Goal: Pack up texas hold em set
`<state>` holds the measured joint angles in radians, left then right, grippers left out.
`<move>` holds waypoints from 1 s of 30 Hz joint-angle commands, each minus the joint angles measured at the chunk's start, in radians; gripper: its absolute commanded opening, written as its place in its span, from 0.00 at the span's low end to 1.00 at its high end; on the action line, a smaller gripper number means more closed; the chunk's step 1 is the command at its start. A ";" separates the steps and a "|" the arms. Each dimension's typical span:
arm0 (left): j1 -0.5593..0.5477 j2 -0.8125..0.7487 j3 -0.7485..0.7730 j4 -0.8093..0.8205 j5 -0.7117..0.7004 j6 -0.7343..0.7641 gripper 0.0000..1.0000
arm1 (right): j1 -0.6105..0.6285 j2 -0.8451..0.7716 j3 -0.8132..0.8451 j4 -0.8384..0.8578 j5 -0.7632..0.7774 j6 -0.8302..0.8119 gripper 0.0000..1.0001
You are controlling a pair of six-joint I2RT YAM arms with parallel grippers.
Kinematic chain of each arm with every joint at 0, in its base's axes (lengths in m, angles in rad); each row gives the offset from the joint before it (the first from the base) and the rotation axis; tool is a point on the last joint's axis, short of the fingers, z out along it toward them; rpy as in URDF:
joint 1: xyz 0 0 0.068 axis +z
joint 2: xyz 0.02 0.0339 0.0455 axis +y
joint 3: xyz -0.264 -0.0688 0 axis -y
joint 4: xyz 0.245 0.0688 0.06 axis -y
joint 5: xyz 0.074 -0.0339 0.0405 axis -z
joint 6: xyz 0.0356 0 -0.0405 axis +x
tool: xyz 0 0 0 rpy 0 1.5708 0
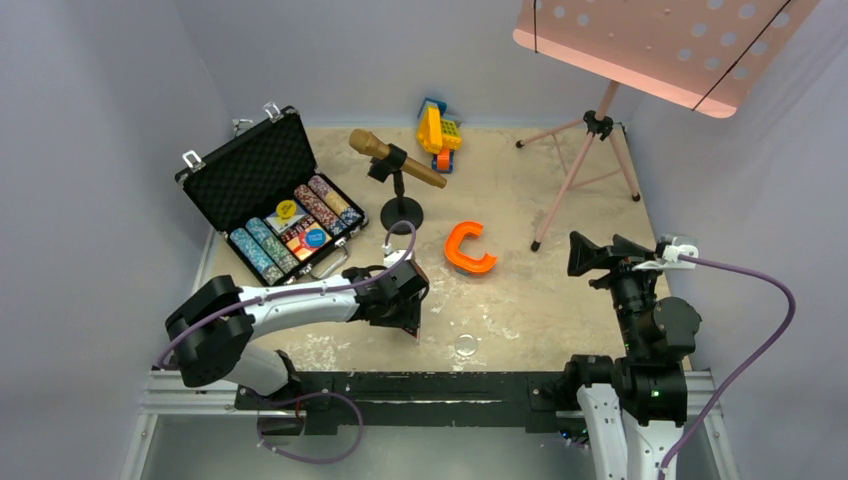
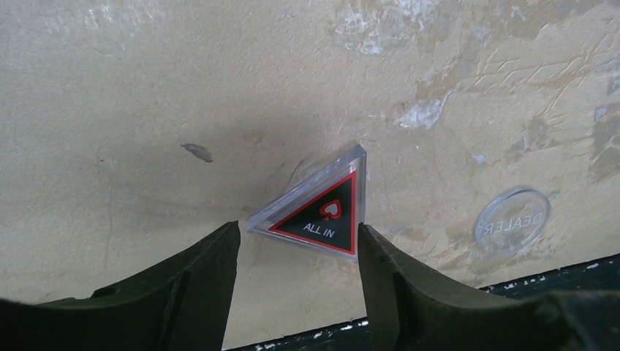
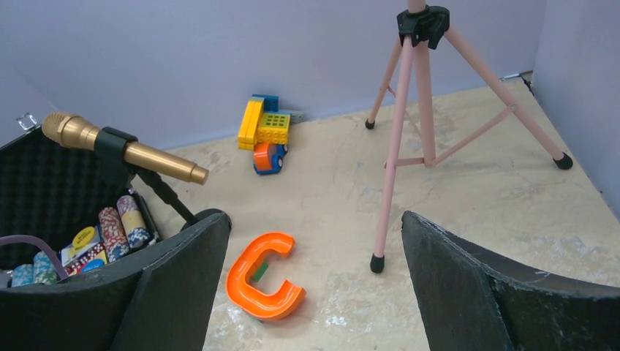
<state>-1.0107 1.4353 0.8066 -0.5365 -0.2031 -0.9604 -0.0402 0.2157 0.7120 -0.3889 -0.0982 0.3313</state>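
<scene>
Two pieces out on desk (image 2: 146, 88): ALL IN triangle (image 2: 322, 212) between left tool (image 2: 298, 227) tips (clamped? can't tell), dealer button (image 2: 512, 219). Right tool (image 3: 314, 219) wide. Case (image 1: 250, 165) open, chips (image 1: 262, 248) in.

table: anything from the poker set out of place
Yes. Two buttons are outside the open case: the triangular ALL IN button sits between the left tool's fingers, and a clear DEALER button lies on the table by the near edge.
</scene>
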 commanded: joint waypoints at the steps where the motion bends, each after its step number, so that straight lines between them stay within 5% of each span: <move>1: -0.023 0.011 0.011 0.002 -0.014 -0.051 0.64 | -0.004 0.004 -0.002 0.033 -0.021 -0.019 0.92; 30: -0.071 0.106 0.087 -0.042 -0.026 -0.038 0.68 | -0.003 0.003 -0.005 0.035 -0.044 -0.023 0.93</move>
<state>-1.0683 1.5253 0.8474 -0.5552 -0.2127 -1.0027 -0.0406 0.2153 0.7116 -0.3889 -0.1238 0.3214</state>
